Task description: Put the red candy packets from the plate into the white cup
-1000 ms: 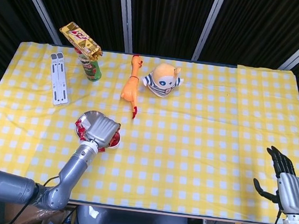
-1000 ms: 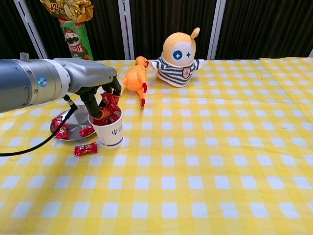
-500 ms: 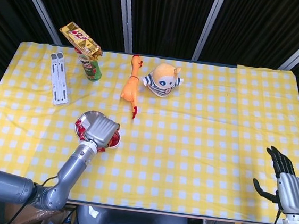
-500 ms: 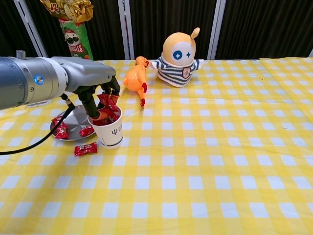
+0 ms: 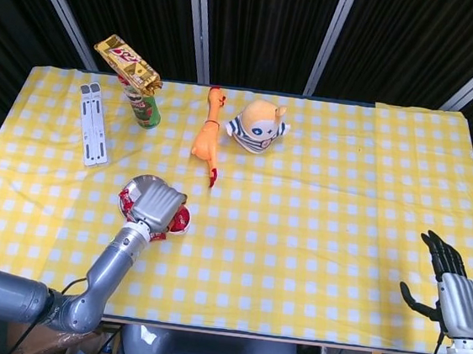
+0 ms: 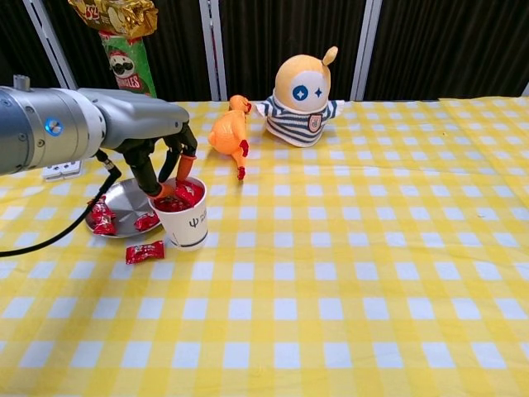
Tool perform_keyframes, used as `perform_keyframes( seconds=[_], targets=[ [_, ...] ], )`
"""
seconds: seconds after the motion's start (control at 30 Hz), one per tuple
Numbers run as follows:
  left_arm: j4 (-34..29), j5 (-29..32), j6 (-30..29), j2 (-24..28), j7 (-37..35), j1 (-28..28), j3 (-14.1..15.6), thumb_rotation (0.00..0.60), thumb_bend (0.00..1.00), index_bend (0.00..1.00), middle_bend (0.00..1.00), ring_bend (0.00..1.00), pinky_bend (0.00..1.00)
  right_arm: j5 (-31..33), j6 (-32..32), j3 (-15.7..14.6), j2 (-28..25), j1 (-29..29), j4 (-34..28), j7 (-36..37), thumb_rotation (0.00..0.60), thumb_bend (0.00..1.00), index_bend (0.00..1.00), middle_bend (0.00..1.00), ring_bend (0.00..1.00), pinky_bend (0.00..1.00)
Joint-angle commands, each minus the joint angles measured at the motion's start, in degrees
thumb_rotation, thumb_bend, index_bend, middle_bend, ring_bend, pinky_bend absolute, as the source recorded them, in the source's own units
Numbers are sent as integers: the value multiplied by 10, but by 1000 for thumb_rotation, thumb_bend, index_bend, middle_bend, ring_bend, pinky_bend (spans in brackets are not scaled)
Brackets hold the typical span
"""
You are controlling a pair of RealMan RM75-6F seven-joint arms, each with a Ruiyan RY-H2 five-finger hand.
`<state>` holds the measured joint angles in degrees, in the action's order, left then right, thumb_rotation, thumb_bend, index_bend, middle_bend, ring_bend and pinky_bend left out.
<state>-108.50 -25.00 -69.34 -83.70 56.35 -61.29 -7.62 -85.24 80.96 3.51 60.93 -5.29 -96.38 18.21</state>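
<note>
While the head view hides most of the white cup (image 5: 180, 221) and the plate (image 5: 136, 188) under the left hand (image 5: 155, 206), it shows the right hand (image 5: 453, 288) well apart at the table's near right edge, fingers spread and holding nothing. Seen from the chest view, the left hand (image 6: 165, 157) hangs over the cup (image 6: 187, 222), its fingers apart and pointing down into the rim among glossy red candy packets (image 6: 183, 194); I cannot tell whether it pinches one. More packets (image 6: 103, 217) lie on the silver plate (image 6: 131, 201), and one packet (image 6: 145, 252) rests on the cloth just beside the cup.
</note>
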Motion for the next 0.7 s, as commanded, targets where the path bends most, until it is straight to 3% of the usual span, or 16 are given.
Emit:
perform_keyframes(
  seconds=[0.03,0.3,0.47,0.53,0.57,0.63,0.7],
  targets=[
    [-2,1,-2,3,-2,1,1,600,379,476,518,912,935,0,0,0,0,0,0,0,600,408,0,0,0,0],
    [-12,-4,-7,17,-12,5,0,600,370,451,508,912,936,0,1,0,0,0,-1,0,600,409,0,0,0,0],
    [-28,-18,-18,33,-27,16,1,600,258,289,481,911,936,0,1,0,0,0,0,0,600,408,0,0,0,0],
    [-42,-34,-26,43,-41,25,3,600,237,259,663,942,943,0,1,0,0,0,0,1,600,408,0,0,0,0],
    [-50,-43,-29,48,-47,31,5,600,236,269,787,969,954,0,1,0,1,0,1,0,600,409,0,0,0,0],
    [-69,-60,-36,61,-57,42,15,600,236,309,937,999,978,1,1,0,1,0,0,1,600,409,0,0,0,0],
    [-85,-68,-39,72,-60,52,25,600,236,355,984,1000,992,0,1,0,1,0,0,0,600,409,0,0,0,0]
  ],
)
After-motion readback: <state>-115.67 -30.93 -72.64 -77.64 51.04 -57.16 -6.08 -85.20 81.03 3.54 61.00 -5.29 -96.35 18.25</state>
